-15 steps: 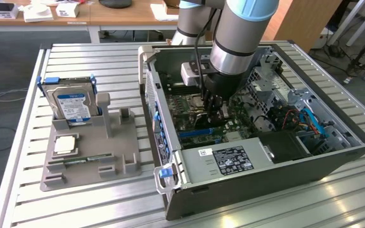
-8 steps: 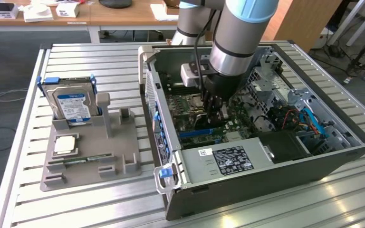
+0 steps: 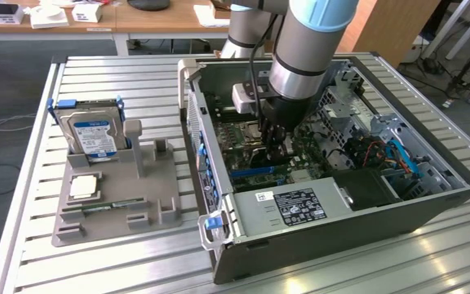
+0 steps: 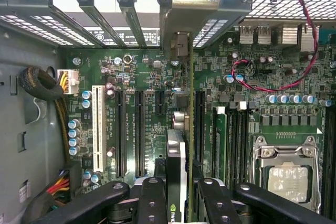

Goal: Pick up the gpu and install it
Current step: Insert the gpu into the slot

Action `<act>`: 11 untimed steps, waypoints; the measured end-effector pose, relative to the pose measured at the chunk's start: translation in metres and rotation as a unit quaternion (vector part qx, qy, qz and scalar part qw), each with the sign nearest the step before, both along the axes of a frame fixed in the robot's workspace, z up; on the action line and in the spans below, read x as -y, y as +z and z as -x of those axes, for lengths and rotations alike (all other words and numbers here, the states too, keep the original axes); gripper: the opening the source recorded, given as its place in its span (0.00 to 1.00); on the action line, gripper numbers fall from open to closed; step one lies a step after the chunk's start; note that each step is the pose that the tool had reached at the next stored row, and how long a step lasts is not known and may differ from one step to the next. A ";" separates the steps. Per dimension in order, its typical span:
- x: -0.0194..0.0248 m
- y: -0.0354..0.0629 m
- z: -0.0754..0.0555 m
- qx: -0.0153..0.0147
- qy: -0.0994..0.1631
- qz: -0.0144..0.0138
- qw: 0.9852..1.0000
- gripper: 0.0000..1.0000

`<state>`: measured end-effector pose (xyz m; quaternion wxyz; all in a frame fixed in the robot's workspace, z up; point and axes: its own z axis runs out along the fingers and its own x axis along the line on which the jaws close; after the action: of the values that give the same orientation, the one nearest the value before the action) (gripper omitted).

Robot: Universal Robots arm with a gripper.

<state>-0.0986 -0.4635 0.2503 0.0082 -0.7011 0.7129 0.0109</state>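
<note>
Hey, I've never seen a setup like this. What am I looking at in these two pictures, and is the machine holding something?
This is a grey-and-blue robot arm working inside an open black desktop computer case, which lies on a silvery slatted metal table. One picture comes from a camera standing apart from the arm. The other comes from a camera on the arm's wrist, facing the green motherboard. Beside the case, a grey plastic holder carries a silver hard drive with a blue-white label. The jaws grip a thin dark graphics card, the gpu, seen edge-on over the motherboard's slots.
</note>
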 end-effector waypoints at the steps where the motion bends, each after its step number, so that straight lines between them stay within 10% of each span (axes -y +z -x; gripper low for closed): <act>1: 0.0000 0.0000 0.000 0.000 0.000 0.000 1.000 0.28; 11: -0.0001 -0.0015 0.000 0.000 0.000 0.000 1.000 0.28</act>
<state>-0.0991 -0.4634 0.2488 0.0084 -0.7010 0.7130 0.0109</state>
